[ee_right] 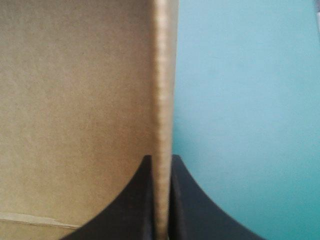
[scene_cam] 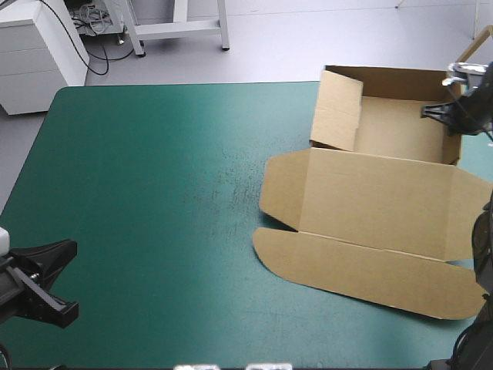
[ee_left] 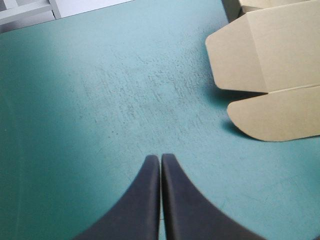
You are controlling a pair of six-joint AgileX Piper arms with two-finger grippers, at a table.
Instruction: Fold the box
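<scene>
The table (scene_cam: 154, 193) carried the brown box (scene_cam: 377, 200) at its far right, walls up, lid flat. Light, stiff board, I judged: best held by an edge. My right gripper (ee_right: 161, 161) pinched its right wall; my left gripper (ee_left: 160, 157) sat closed, empty.

It looked like a lab: a teal-green desk (scene_cam: 154, 231), with a white cabinet (scene_cam: 38, 50), loose cables (scene_cam: 96, 23) and a metal frame (scene_cam: 181, 29) beyond.
</scene>
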